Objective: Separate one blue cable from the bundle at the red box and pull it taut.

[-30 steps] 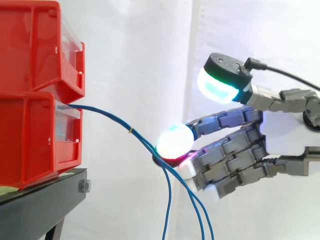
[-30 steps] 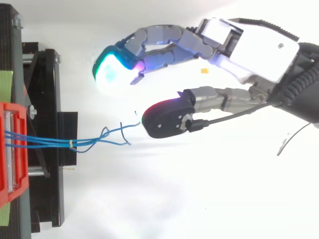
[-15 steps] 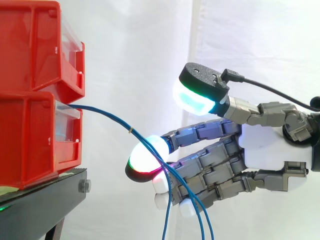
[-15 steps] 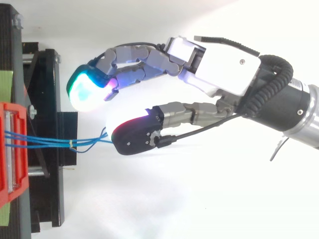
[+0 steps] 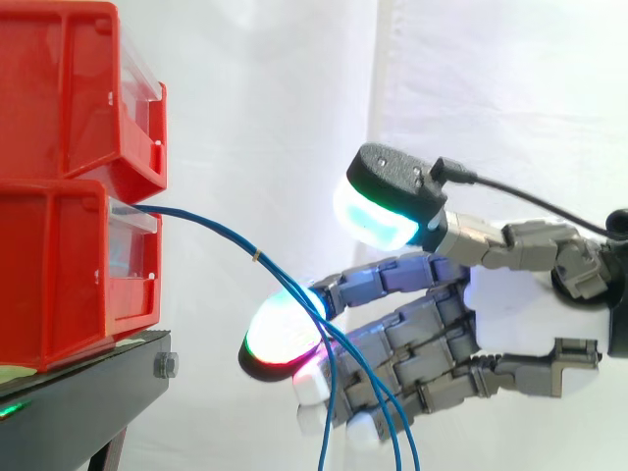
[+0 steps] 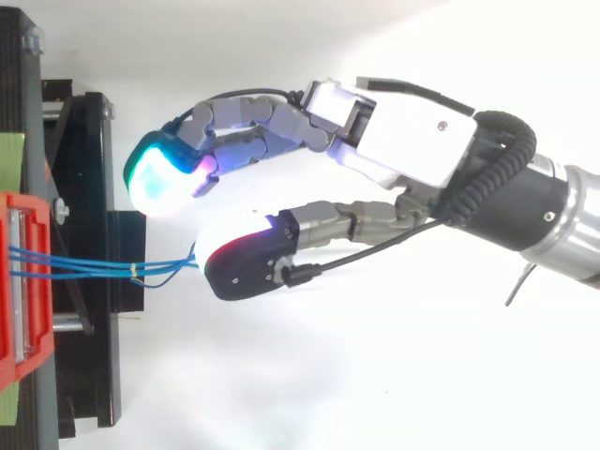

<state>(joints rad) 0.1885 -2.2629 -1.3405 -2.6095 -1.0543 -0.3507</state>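
I'm at the separating step, and no strand is singled out yet. My robot hand (image 5: pixel 510 294) is spread: the thumb (image 5: pixel 378 206) sits high, the fingers (image 5: pixel 285 332) reach out below it, and nothing is pinched between them.

The cables (image 5: pixel 211 233) leave the front of the lower box (image 5: pixel 59 275), slope down to a small yellow tie (image 5: pixel 256 257), then fan into loose strands. In the side view these cross in front of my lit fingertips and hang off the bottom edge. From above, the strands (image 6: pixel 84 265) run from the box (image 6: pixel 14 281) and end under my thumb (image 6: pixel 244 270), with the fingers off to one side. I can't tell whether any pad is touching a strand.

Next, I judge, I must get one strand alone between thumb and a fingertip. That means working past the tie, where they spread, then closing and drawing away from the box until the strand straightens.

The main hindrance is the strands themselves. They lie close and cross each other, and my pads are thick, so I could easily catch two. The tie binds them near the box, so a pull may drag the others along. An upper bin (image 5: pixel 59 88) sits on the box and the stand (image 5: pixel 78 402) lies below, both well apart from my fingers.
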